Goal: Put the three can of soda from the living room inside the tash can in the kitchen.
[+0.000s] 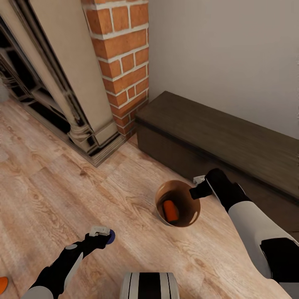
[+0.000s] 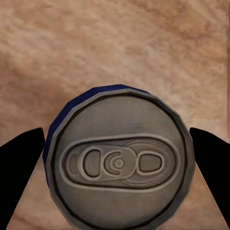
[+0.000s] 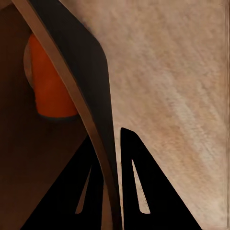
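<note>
Between the left tool's two dark fingers sits a blue cylindrical soda can with a grey top, gripped at both sides above the pale wood-plank floor. Ahead, the right tool pinches the rim of the round copper-lined trash can, which holds an orange soda can lying inside.

no text, label, brand or number can be read on anything here.
</note>
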Robot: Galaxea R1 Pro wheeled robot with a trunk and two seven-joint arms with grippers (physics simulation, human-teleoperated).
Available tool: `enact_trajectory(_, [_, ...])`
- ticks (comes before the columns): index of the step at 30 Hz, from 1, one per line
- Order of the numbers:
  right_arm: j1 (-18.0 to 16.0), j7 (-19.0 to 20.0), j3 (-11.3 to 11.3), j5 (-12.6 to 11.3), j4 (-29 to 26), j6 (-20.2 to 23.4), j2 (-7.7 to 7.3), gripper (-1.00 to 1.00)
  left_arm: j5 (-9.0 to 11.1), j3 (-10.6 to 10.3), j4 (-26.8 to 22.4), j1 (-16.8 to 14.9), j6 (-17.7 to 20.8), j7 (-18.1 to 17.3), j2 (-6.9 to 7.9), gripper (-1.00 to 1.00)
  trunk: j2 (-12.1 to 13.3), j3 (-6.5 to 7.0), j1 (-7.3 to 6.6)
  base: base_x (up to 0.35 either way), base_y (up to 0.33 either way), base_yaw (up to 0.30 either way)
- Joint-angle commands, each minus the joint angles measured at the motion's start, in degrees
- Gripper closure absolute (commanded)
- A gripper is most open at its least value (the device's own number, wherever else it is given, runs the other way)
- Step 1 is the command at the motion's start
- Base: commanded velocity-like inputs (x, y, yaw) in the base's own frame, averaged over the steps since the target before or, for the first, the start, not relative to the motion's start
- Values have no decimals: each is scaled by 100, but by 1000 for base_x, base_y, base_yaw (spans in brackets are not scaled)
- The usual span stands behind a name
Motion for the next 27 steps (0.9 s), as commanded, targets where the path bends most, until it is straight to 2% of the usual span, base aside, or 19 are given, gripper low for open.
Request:
enact_trajectory(1, [0, 30, -4, -168, 2, 48, 3, 100, -3, 0, 0, 0, 2, 0, 0, 100, 2, 23, -2, 0, 0, 0])
enact_trajectory(22, [0, 30, -4, -181, 34, 48, 25, 100, 36, 4, -43, -7, 24, -64, 22, 100, 30, 488, -57, 0, 0, 0])
enact_trajectory(23, [-32, 43, 37, 23, 33, 36, 57, 100, 73, -26, -77, -41, 58, -48, 55, 100, 30, 487, -57, 0, 0, 0])
enact_trajectory(24, [-62, 56, 73, 48, -1, 48, 89, 100, 72, -20, -110, -75, 90, -33, 87, 100, 30, 487, -57, 0, 0, 0])
enact_trajectory(27, [-157, 67, 125, 377, -42, 10, 184, 100, 48, -16, -207, -72, 102, -21, 137, 100, 30, 487, -57, 0, 0, 0])
